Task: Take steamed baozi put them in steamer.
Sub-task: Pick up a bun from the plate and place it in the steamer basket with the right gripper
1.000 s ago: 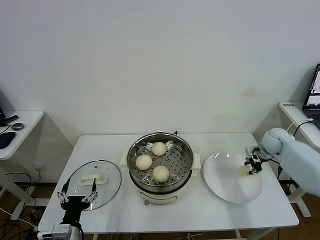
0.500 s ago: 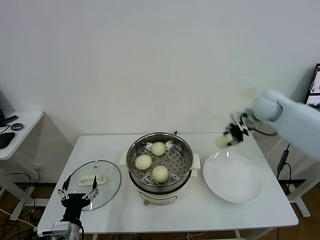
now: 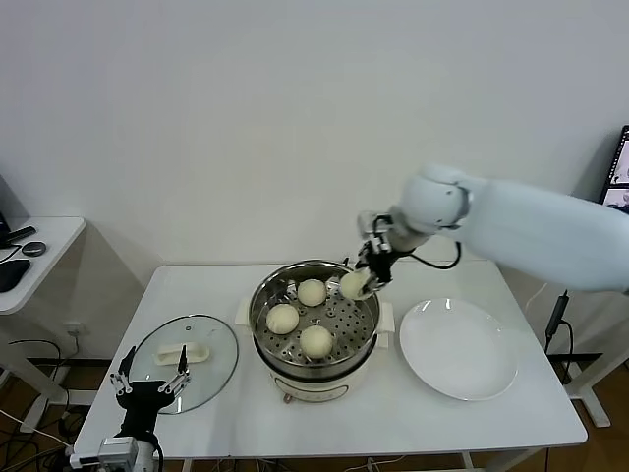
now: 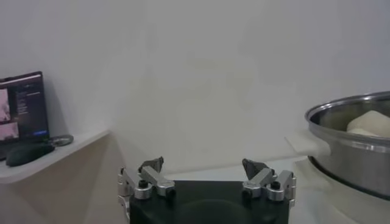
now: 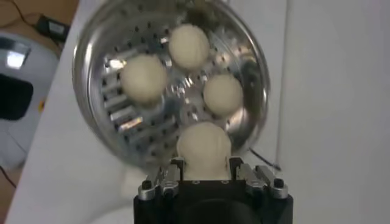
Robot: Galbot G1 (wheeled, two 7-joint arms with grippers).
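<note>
Head view: the right end effector (image 3: 360, 279), clamped on a fourth baozi (image 3: 354, 285), hangs over the right rim of the steamer (image 3: 314, 329) at the middle of the white worktop (image 3: 393, 418). Three baozi (image 3: 313, 292) lie on its perforated tray, leaving the right side of the tray bare. A second earlier this arm was at the white plate (image 3: 458, 348); the plate now holds nothing. A glass lid (image 3: 187, 359) lies flat to the left, and the left end effector (image 3: 150, 387) waits at the worktop's near left edge, fingers spread wide.

Left wrist view: both spread fingers (image 4: 152, 176) hold nothing; the steamer wall (image 4: 353, 158) stands well apart.

Right wrist view: the gripped baozi (image 5: 203, 146) hangs above the tray's edge, three others (image 5: 144, 76) well spaced below.
</note>
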